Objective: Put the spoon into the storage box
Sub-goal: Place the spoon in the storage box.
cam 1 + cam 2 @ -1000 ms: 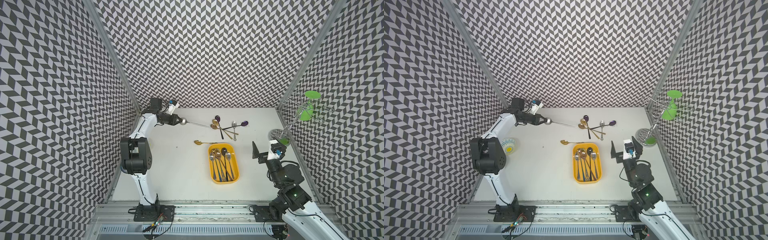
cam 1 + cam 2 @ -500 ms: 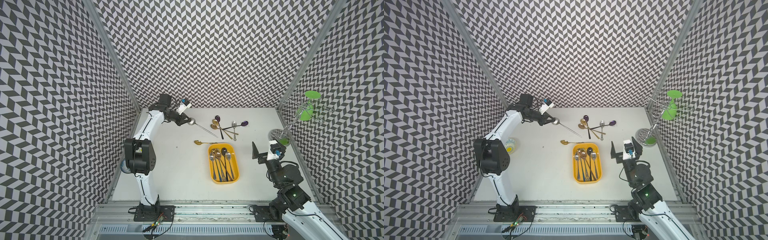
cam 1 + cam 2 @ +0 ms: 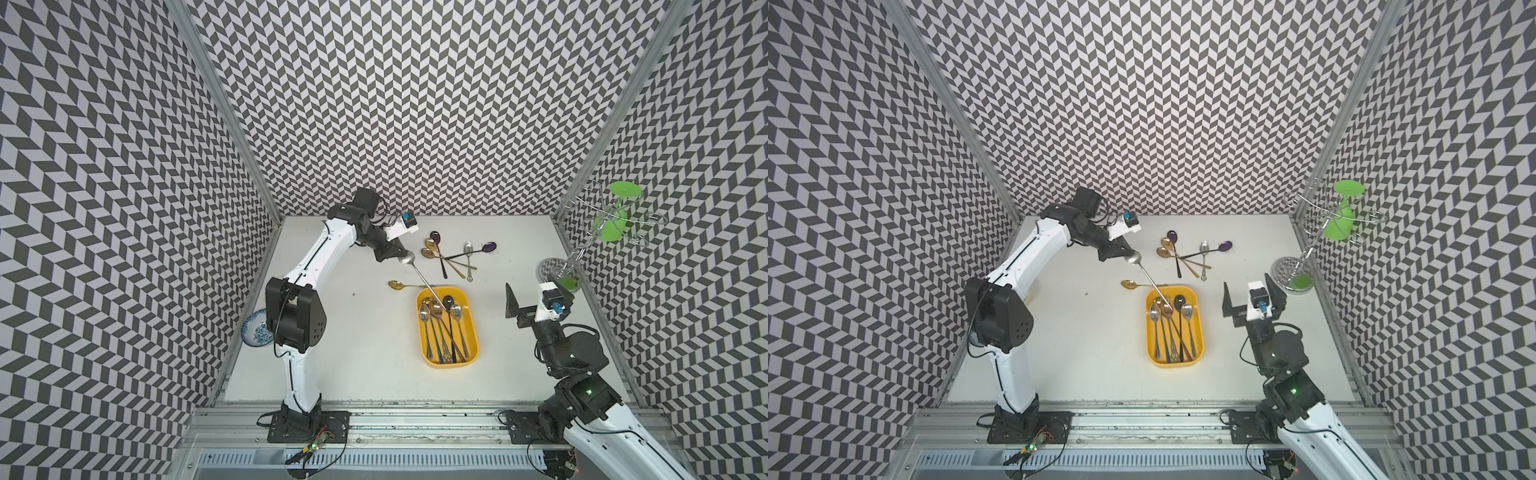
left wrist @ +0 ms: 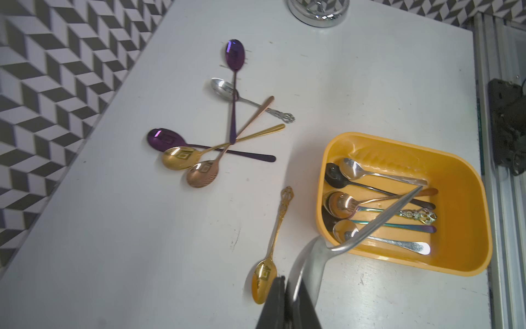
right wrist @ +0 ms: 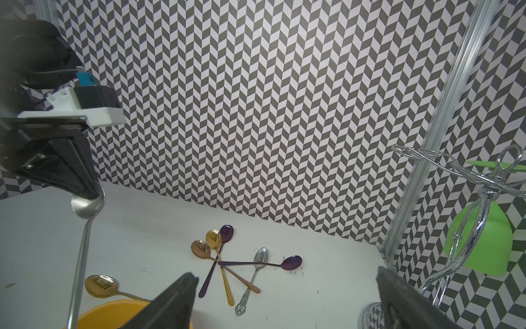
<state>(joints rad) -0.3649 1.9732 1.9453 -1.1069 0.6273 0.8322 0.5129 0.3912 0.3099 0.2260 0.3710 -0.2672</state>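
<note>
Left gripper (image 3: 395, 255) grasps a silver metal spoon (image 3: 424, 281) by its bowl, handle ahead of the jaws over the yellow plastic storage box (image 3: 451, 365); right gripper (image 3: 1250, 291) released, empty.

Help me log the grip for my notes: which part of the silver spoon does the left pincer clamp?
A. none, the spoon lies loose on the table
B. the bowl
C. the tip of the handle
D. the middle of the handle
B: the left pincer is shut on the bowl of the silver spoon, whose free handle points toward the storage box.
</note>
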